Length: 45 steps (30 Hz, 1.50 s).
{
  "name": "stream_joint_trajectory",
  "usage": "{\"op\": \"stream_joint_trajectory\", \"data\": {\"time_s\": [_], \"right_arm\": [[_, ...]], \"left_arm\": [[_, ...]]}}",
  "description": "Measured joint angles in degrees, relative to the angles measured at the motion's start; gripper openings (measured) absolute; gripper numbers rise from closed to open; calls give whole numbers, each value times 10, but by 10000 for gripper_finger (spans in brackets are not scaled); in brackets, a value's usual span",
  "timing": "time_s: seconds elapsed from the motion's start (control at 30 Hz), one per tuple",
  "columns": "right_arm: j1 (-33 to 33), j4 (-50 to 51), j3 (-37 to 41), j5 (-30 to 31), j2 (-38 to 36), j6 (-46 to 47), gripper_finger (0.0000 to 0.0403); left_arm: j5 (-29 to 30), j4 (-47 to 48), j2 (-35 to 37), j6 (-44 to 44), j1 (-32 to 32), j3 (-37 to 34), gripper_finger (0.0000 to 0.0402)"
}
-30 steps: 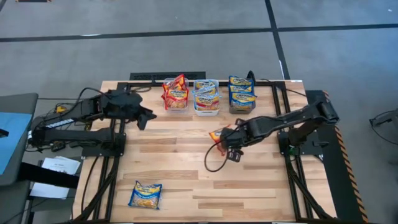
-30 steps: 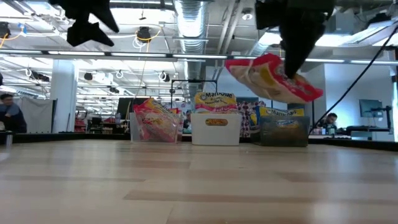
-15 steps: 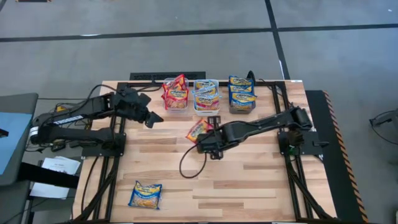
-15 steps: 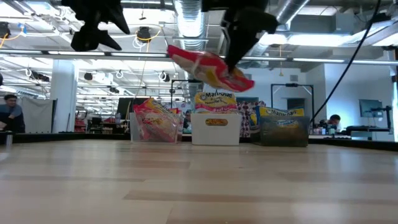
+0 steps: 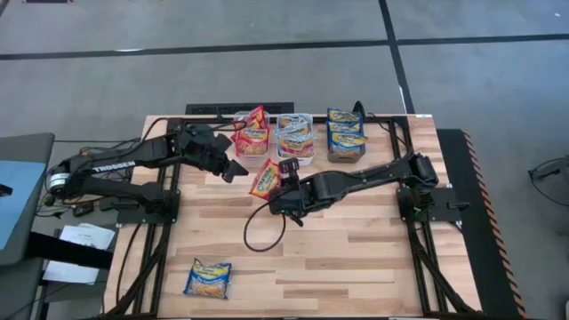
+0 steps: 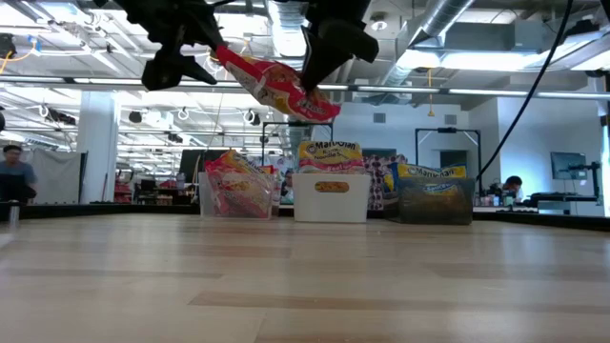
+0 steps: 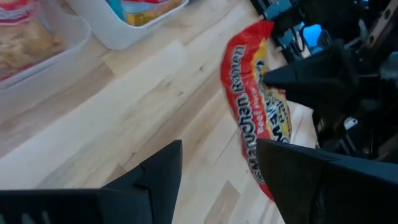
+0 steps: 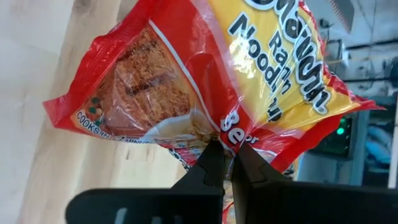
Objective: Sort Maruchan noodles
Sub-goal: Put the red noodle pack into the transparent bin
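Observation:
My right gripper [image 8: 225, 167] is shut on a red and yellow Maruchan noodle packet [image 5: 265, 178], held high over the table's middle, just in front of the bins. The same packet [image 6: 276, 84] shows tilted in the low view. My left gripper [image 7: 217, 168] stands open just left of the packet [image 7: 258, 118], and I see no touch. A blue and yellow packet [image 5: 207, 278] lies flat near the table's front left. My right gripper pinches the red packet between its two fingers at a gathered spot of the wrapper [image 8: 227, 137] near one edge. The packet is lifted clear of the table and sits tilted, its free end [image 6: 229, 57] pointing toward my left gripper.
Three bins stand in a row at the far edge: a clear bin [image 5: 252, 153] with red packets, a white bin [image 5: 295, 156] with light blue and pink ones, and a dark bin [image 5: 346, 153] with blue and yellow ones. A black cable [image 5: 262, 238] loops below the right arm.
My right gripper has carried the red packet from the table's right half toward the left and the far bins, rolling as it went, so the packet has turned about. My left gripper has come toward the right, closer to the packet, and stays open.

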<state>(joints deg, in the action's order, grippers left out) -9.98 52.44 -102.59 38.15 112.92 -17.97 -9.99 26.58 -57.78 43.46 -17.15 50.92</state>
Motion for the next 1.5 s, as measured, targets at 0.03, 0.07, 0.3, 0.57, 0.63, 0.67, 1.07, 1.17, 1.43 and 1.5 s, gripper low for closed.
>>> {"op": "stream_joint_trajectory", "data": {"time_s": [0.03, 0.07, 0.3, 0.57, 0.63, 0.67, 1.07, 1.17, 1.43, 1.5], "right_arm": [[0, -4, 0, 1, 0, -13, 13], [0, -10, 0, 1, 0, -24, 13], [4, -22, 0, 9, 0, -38, 12], [4, -33, 0, 35, 0, -46, 12], [4, -39, 0, 39, 0, -46, 12], [4, -38, 0, 39, 0, -46, 12], [4, -93, 0, 39, -1, -50, 12], [6, -93, 0, 38, -1, -51, 12], [8, -88, 0, 38, -2, -51, 26], [7, -88, 0, 38, -2, -50, 31]], "left_arm": [[-4, -10, -6, 1, 0, 0, 194], [-7, -22, -11, 3, 0, 0, 194], [-38, -77, -45, 16, 0, 0, 194], [-57, -110, -72, 28, 0, 0, 194], [-58, -108, -72, 28, 0, 0, 194], [-57, -108, -72, 28, 0, 0, 194], [-101, -136, -83, 27, -1, 0, 193], [-101, -136, -83, 9, 0, 0, 187], [-95, -133, -84, -26, -1, 0, 117], [-95, -133, -84, -38, -1, -1, 100]]}}
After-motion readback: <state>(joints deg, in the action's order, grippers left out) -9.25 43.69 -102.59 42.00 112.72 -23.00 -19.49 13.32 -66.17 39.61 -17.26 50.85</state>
